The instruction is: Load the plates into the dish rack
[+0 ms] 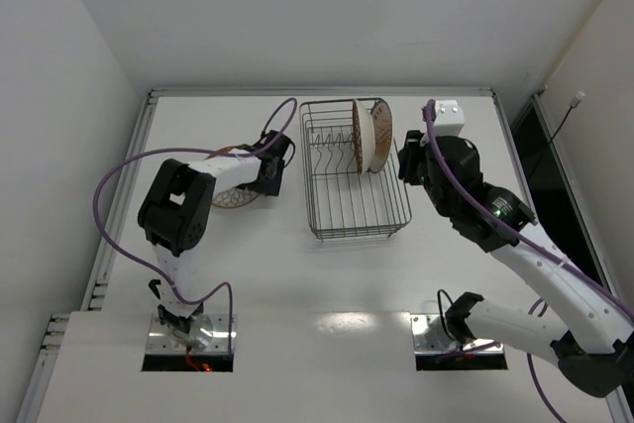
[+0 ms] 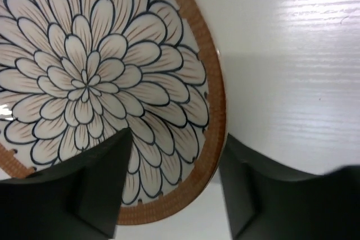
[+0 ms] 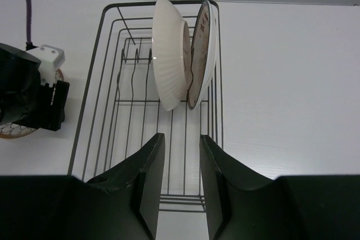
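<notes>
A brown-rimmed plate (image 2: 84, 82) with a petal pattern lies flat on the white table, left of the dish rack (image 1: 359, 235). My left gripper (image 2: 175, 139) is low over its edge and open. One finger (image 2: 95, 184) hangs over the plate's inside, the other stands outside the rim with a gap. Two plates stand upright at the rack's far right end: a white ribbed one (image 3: 169, 54) and a brown-rimmed one (image 3: 203, 54) behind it. My right gripper (image 3: 180, 137) hovers at the rack's near end. Its jaws are narrowly apart with nothing between them.
The left arm's wrist (image 3: 28, 94) shows beside the dish rack (image 3: 129, 4), over the flat plate's edge (image 3: 11, 132). Upright prongs (image 3: 132, 57) stand free left of the two racked plates. Walls close in the table at the back and sides.
</notes>
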{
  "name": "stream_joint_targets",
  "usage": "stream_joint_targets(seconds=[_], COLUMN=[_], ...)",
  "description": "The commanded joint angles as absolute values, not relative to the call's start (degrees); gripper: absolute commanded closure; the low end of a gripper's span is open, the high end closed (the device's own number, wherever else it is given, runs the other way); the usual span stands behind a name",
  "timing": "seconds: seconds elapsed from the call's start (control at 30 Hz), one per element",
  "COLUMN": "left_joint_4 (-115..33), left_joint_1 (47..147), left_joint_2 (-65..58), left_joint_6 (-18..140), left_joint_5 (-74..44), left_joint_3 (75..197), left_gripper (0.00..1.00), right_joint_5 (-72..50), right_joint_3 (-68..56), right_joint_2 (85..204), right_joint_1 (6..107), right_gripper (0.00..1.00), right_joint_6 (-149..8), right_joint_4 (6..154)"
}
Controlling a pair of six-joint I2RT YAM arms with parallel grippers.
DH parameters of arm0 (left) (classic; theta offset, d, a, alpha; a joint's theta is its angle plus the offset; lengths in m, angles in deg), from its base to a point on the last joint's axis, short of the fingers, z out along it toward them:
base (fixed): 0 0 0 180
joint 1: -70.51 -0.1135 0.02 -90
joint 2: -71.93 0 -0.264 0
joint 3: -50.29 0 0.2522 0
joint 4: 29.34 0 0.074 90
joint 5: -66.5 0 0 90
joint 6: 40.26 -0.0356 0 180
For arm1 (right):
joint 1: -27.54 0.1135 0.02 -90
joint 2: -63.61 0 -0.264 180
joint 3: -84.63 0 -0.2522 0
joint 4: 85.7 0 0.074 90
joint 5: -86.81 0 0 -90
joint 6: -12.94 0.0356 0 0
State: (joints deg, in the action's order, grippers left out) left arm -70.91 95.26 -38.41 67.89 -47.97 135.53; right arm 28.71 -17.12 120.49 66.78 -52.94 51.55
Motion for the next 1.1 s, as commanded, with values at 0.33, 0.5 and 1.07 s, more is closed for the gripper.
stream_joint_targets(seconds=[0.33,0.5,1.07], left_joint_4=[-77.11,-79.48,-78.53], left_joint_1=[94.59,94.07,92.75], left_joint_2=[-40.92,-33.4,-10.69], left_joint_6=[71.1,72.94,84.45], left_joint_5=[-51.97,-47.24,-27.56], left_joint_3=[138.66,141.47,166.88], left_gripper=[1.0,1.0,1.0], right_joint_5=[30.82,32.84,57.61], right_joint_3=[-17.71,-19.82,-37.64], right_joint_2=[114.41,113.09,95.61], right_joint_1=[67.09,67.09,66.56], right_gripper=[0.71,0.71,0.68], right_joint_6=[-50.86,-50.34,-39.27], right_joint_4=[51.19,47.86,35.46])
